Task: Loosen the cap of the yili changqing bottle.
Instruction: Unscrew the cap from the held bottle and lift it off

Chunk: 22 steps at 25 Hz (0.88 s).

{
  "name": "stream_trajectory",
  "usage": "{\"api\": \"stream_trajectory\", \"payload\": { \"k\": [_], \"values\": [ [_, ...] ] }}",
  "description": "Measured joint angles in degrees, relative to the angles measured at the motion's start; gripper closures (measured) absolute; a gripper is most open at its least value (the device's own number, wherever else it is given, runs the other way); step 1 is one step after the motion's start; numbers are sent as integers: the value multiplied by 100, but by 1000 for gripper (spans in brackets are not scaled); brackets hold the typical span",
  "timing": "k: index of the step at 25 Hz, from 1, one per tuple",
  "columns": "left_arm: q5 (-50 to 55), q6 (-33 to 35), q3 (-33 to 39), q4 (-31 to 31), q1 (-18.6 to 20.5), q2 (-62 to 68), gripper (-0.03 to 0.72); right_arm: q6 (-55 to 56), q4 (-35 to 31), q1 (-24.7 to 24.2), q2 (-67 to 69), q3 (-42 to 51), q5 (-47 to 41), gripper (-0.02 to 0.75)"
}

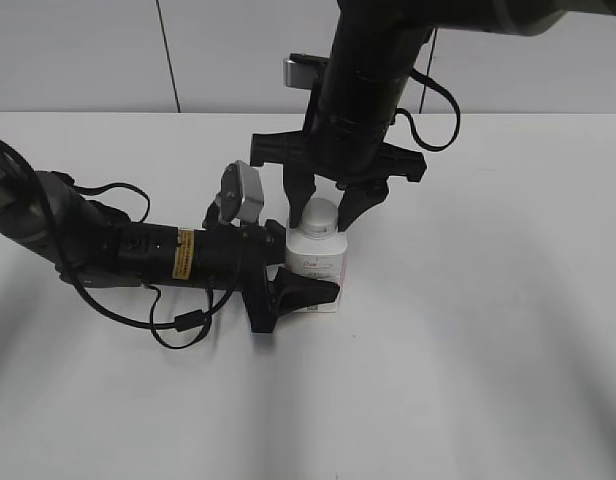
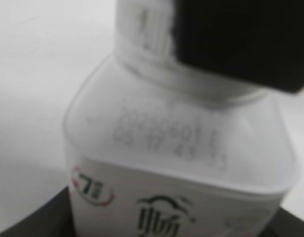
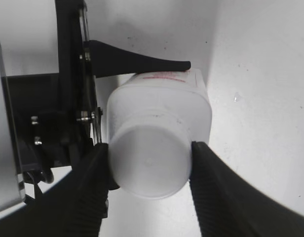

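white table, left jaws clamp bottle body, right jaws on cap, label half hidden

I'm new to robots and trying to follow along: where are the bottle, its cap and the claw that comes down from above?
bottle (image 1: 318,265): exterior view, front label of its body.
cap (image 3: 151,163): right wrist view, flat top.
right gripper (image 1: 325,212): exterior view, midway between its fingers, at the cap.
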<state>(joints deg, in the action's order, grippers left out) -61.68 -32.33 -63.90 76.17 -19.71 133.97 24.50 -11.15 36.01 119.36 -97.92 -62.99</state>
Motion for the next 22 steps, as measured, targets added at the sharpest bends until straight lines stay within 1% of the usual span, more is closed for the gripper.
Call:
{"api": "stream_trajectory", "payload": {
  "k": [6,9,22],
  "values": [
    [0,0,0,0,0,0,261,-78,40,0,0,0,0,342],
    [0,0,0,0,0,0,261,-436,40,0,0,0,0,342],
    [6,23,0,10,0,0,279,-4016,75,0,0,0,-18,343]
  ]
}}
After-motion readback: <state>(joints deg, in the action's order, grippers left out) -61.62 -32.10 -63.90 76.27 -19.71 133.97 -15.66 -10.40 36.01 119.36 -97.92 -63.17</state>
